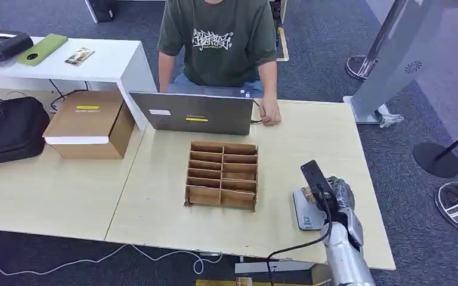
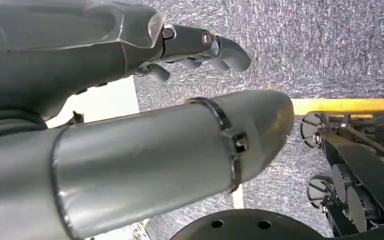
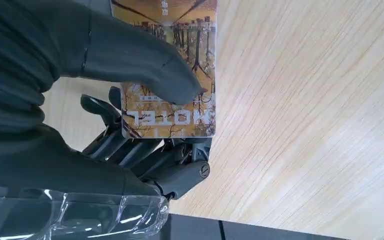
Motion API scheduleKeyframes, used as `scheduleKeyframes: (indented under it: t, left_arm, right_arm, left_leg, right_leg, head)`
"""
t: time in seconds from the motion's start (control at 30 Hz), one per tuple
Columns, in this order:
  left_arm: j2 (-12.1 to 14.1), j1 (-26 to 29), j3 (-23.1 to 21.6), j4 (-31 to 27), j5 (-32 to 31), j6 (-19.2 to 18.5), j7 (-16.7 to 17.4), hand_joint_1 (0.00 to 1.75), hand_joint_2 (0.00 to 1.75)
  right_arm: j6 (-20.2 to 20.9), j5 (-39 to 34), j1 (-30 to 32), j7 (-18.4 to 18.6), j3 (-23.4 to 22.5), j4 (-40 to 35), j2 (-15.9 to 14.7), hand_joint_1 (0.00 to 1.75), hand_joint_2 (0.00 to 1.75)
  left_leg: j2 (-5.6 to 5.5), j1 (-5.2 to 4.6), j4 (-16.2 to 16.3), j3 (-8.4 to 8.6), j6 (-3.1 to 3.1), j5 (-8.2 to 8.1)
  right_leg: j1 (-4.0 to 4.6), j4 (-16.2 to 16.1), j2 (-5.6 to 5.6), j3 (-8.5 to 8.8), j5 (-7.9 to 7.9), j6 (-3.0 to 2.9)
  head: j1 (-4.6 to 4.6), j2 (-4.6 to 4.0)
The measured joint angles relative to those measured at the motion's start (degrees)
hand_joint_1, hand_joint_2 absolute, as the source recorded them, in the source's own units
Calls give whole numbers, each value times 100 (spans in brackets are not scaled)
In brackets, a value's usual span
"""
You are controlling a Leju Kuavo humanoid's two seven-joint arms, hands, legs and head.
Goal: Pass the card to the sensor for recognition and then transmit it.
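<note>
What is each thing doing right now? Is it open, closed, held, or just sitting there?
Card: held in the right hand, thumb pressed on its face.
Right hand: gripping the card, above the sensor.
Sensor: flat on the table, near its front edge.
Left hand: holding nothing, fingers open, hanging over the floor.
Laptop: open, lid's back toward the robot.
Divider box: open on top, compartments look empty.
Cardboard box: closed.
</note>
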Motion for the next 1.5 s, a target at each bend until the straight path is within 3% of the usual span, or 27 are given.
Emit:
scheduleKeyframes:
  t: [0.23,0.4,0.67,1.07,1.13,1.3,1.4,1.5]
  left_arm:
    - [-2,0,0,0,44,-2,2,0,0]
    - [-15,1,0,0,114,-2,0,0,0]
    - [-79,8,0,0,210,-2,-35,0,0]
    - [-90,9,0,0,199,-2,-103,0,0]
    - [-94,10,0,0,197,4,-112,0,0]
    - [-114,10,0,0,81,33,-205,0,0]
    - [-118,10,0,0,15,33,-212,0,0]
    - [-116,9,0,0,-48,37,-219,0,0]
  right_arm:
    - [-94,120,-53,-42,-46,133,-15,175,175]
    - [-407,195,-30,-278,-44,94,-6,175,175]
    - [-1051,50,229,-887,63,-721,155,175,175]
    - [-1152,116,452,-970,273,-1463,216,175,175]
    - [-1483,482,476,-968,324,-1548,216,175,175]
    - [-2962,2552,474,-737,529,-1764,214,175,175]
    - [-3382,3255,436,-531,643,-1797,188,175,175]
    - [-3453,3465,301,61,925,-1797,-97,175,175]
  left_leg:
    - [0,2,0,6,0,0]
    - [-1,2,0,3,0,0]
    - [-5,0,0,-8,-1,1]
    - [-6,0,0,-22,0,0]
    - [-6,0,0,-23,-1,0]
    - [-5,1,0,-23,-1,0]
    - [-5,0,0,-23,-1,0]
    - [-5,-1,0,-25,0,1]
  right_leg:
    - [0,1,2,6,2,-1]
    - [0,2,0,5,2,-1]
    - [0,3,-3,-3,1,0]
    - [0,3,-3,-17,0,0]
    - [0,3,-3,-18,0,0]
    - [0,3,-3,-19,0,0]
    - [0,3,-3,-19,0,0]
    - [-1,3,-3,-18,1,0]
  head:
    - [-2,0]
    - [-2,0]
    - [0,0]
    - [-2,0]
    - [0,0]
    - [0,0]
    - [0,0]
    - [-2,0]
